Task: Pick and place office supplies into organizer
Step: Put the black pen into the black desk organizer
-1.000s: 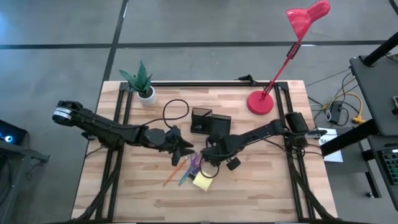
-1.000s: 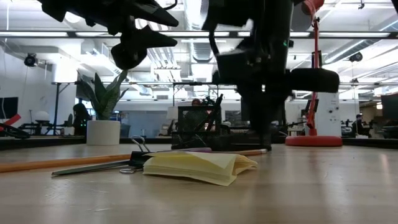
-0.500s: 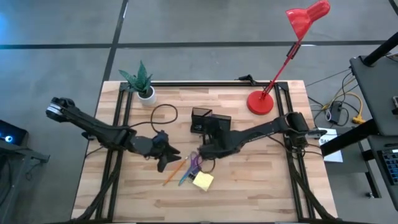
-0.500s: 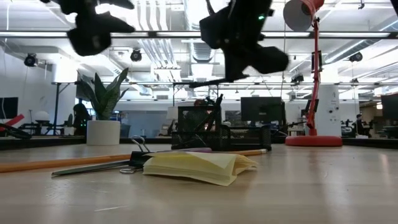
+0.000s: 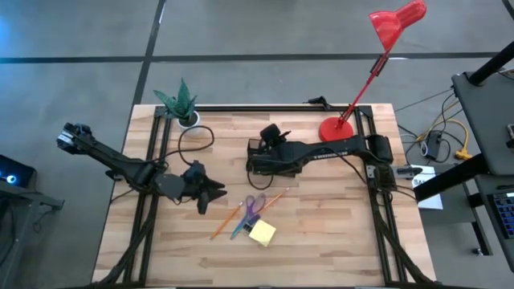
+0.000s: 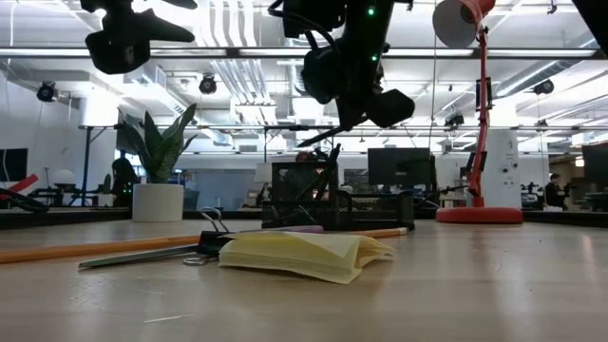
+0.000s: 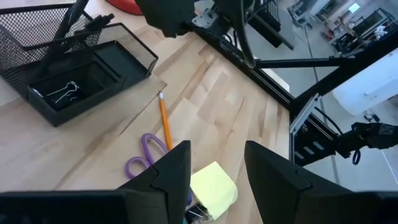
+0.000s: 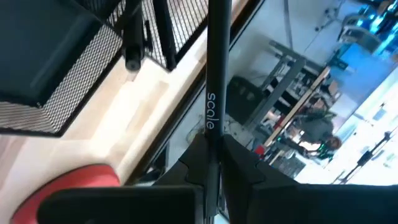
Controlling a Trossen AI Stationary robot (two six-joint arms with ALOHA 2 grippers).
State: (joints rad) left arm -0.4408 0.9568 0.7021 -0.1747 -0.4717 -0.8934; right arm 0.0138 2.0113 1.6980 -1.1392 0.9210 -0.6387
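The black mesh organizer (image 5: 259,145) stands at the table's middle, partly under my right arm. My right gripper (image 8: 214,163) hovers over it, shut on a thin dark pen (image 8: 217,74). In the low view this pen (image 6: 318,137) slants above the organizer (image 6: 304,195). The purple-handled scissors (image 5: 253,206), two orange pencils (image 5: 226,221), a blue piece (image 5: 239,227) and the yellow sticky-note pad (image 5: 262,234) lie flat on the table nearer the near edge. My left gripper (image 7: 214,165) is open, raised to the left of that pile. My right gripper pinches the dark pen between its two fingers (image 8: 194,167), on a stretch of the shaft (image 8: 212,140) just below its printed lettering. The pen lies across the fingers, one end toward the wrist camera. It is lifted clear and slants over the organizer.
A potted green plant (image 5: 183,106) stands at the far left corner, and a black cable (image 5: 197,140) loops beside it. The red lamp's base (image 5: 337,131) is at the far right. A binder clip (image 7: 62,92) lies in the organizer's low tray.
My right gripper rose from the pile with the dark pen and carried it toward the far edge, ending over the organizer. My left gripper drew back toward the table's left, away from the supplies. The scissors, pencils and pad stayed where they were.
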